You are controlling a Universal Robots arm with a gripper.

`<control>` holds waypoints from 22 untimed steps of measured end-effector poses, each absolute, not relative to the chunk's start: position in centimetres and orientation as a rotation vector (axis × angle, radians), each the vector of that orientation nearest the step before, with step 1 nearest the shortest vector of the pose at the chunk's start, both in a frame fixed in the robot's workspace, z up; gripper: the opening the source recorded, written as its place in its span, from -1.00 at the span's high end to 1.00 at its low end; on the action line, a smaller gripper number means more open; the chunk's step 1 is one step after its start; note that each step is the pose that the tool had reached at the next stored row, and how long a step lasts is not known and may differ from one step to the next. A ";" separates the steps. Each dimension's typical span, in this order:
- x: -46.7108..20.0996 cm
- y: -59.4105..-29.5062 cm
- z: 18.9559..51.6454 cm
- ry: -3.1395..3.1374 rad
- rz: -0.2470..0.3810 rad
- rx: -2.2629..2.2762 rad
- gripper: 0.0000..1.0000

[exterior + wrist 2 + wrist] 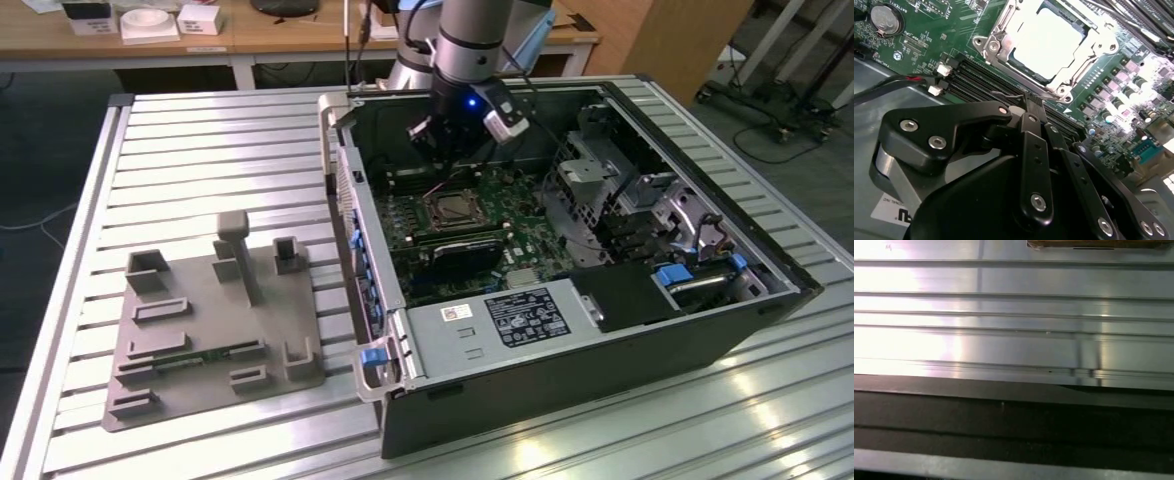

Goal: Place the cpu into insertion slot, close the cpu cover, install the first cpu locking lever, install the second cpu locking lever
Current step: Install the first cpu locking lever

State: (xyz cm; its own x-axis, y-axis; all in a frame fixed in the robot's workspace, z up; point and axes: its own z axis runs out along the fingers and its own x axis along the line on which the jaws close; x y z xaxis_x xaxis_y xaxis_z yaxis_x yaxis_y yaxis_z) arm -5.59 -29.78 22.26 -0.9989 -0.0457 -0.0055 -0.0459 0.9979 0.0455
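Ribbed metal table (200, 140) carries an open computer case (561, 385), with a grey fixture plate (200, 330) towards the exterior view's left. Gripper (1032, 102) hangs inside the case over the motherboard (929, 35), near the socket. Fingers (1030, 137) are drawn together, with nothing seen between them. Cpu (1049, 42) sits in the insertion slot (1072, 19). Cpu cover (996, 47) lies flat around the chip's edges.

Glare whites out the cpu (1046, 42) top in the second wrist view, w/ the cpu cover (999, 27) cut off at frame edge. In the exterior view the arm (467, 40) is cropped at top & the insertion slot (451, 208) is small but can be made out.
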 end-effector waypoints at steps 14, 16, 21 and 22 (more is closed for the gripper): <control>-4.1 -29.7 21.4 3.136 0.072 -0.072 0.80; -3.8 -29.7 21.3 3.136 0.072 -0.072 0.80; -3.1 -29.7 20.9 3.136 0.072 -0.072 0.80; -3.1 -29.7 20.8 3.136 0.071 -0.072 0.80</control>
State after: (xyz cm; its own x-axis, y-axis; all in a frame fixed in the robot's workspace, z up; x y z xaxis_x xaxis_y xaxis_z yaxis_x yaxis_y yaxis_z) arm -3.06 -29.71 20.80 -0.9989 -0.0458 -0.0054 -0.0460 0.9979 0.0455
